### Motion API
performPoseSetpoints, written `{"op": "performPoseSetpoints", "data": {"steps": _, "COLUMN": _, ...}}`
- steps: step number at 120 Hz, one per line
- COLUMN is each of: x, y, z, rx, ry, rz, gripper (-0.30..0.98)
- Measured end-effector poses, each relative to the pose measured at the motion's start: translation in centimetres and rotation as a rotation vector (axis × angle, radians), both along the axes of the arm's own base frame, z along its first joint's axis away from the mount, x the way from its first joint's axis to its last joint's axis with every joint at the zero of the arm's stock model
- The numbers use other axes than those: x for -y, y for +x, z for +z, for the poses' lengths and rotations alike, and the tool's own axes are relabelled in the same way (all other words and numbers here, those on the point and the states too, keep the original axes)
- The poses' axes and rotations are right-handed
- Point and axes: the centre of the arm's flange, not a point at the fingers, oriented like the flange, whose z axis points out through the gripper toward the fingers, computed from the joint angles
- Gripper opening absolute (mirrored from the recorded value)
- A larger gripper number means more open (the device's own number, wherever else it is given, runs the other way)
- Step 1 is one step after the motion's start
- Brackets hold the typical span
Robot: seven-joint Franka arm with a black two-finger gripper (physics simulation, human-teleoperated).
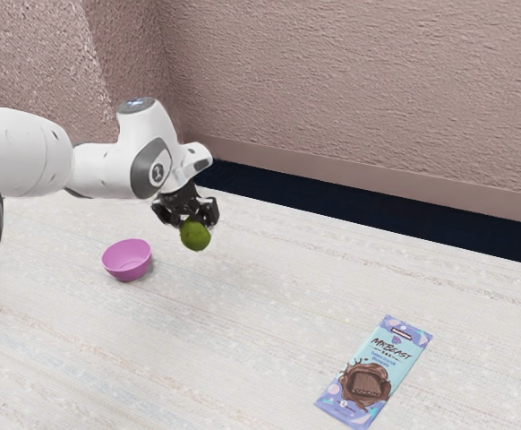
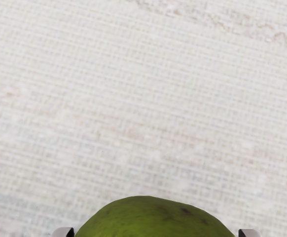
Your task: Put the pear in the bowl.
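Green, rounded pear (image 1: 195,236): in the exterior view, located at the tips of the black two-finger pincer (image 1: 196,222), at the end of the white jointed arm (image 1: 108,170). Pincer state: clenched on the pear, which appears raised above the pale, streaked surface (image 1: 243,313). Target: the pink, round-walled bowl (image 1: 129,271), standing upright on the surface, toward the exterior view's left from the pear and apart from it. The pear is outside the bowl. A blue and purple chocolate packet (image 1: 375,372) lies flat, well apart from both; it is not part of this operation.

In the wrist view, the upper part of the pear (image 2: 153,219) shows a smooth green skin with small dark spots. One fingertip (image 2: 60,232) bears on each side of it, consistent with a two-sided grip. Pale woven-looking texture lies beyond.

Step in hand, as judged: transfer of the grasped pear to the bowl. Next move: carry the pear toward the bowl, keeping it higher than the rim. Centre it over the opening, lower it, then release. Caution: releasing off-centre could let the pear strike the rim and roll onto the surface.
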Motion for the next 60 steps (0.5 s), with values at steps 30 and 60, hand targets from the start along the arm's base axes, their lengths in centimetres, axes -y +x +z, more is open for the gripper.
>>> {"op": "performPoseSetpoints", "data": {"steps": 30, "x": -11.9, "y": -3.5, "z": 1.7, "rx": -0.125, "ry": 0.052, "rz": 0.158, "gripper": 0.19}}
{"op": "performPoseSetpoints", "data": {"steps": 60, "x": -15.5, "y": -2.8, "z": 0.7, "rx": -0.177, "ry": 0.081, "rz": 0.187, "gripper": 0.16}}
